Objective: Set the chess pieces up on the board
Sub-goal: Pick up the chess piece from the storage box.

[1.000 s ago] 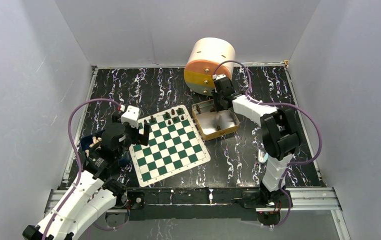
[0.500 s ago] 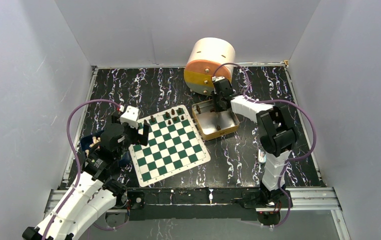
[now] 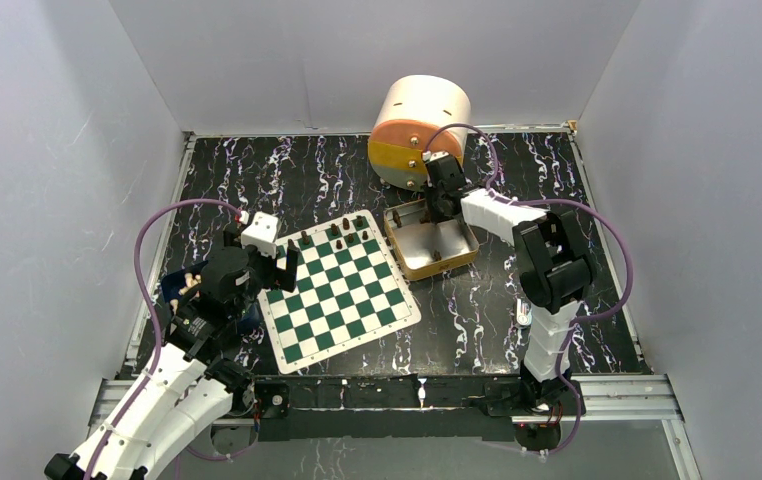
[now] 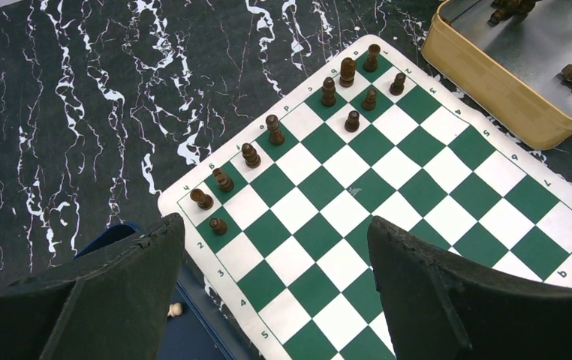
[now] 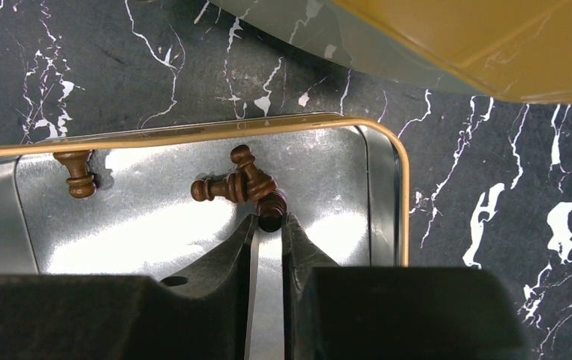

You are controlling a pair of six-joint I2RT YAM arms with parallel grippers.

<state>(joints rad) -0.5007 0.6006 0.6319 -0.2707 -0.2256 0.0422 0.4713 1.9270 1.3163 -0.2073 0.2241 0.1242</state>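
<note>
The right end effector (image 5: 270, 223) is down in the tray (image 5: 193, 133). Its fingers are pinched on one end of a lying piece (image 5: 272, 202) near the tray's far right corner. That piece touches two others (image 5: 230, 186), which lie crossed just beyond it. A fourth (image 5: 79, 174) lies against the tray's far left wall.

The hold is at the very fingertips and on one end only, so I judge it thin. A slow, straight lift would test it and should free the piece without dragging its two neighbours. The piece should clear the tray's rim fully before any sideways travel. Because it is gripped lying down, the wrist will probably have to turn it base-down before release.

The board (image 4: 388, 195) lies on the counter (image 4: 80, 112) just left of the tray. A row of pieces (image 4: 274, 129) already stands along its far edge, starting at the corner beside the tray. The new piece should go on a free square clear of that row.

The left end effector (image 4: 274, 232) is wide open and holds nothing. It hangs over the board's side away from the tray.
</note>
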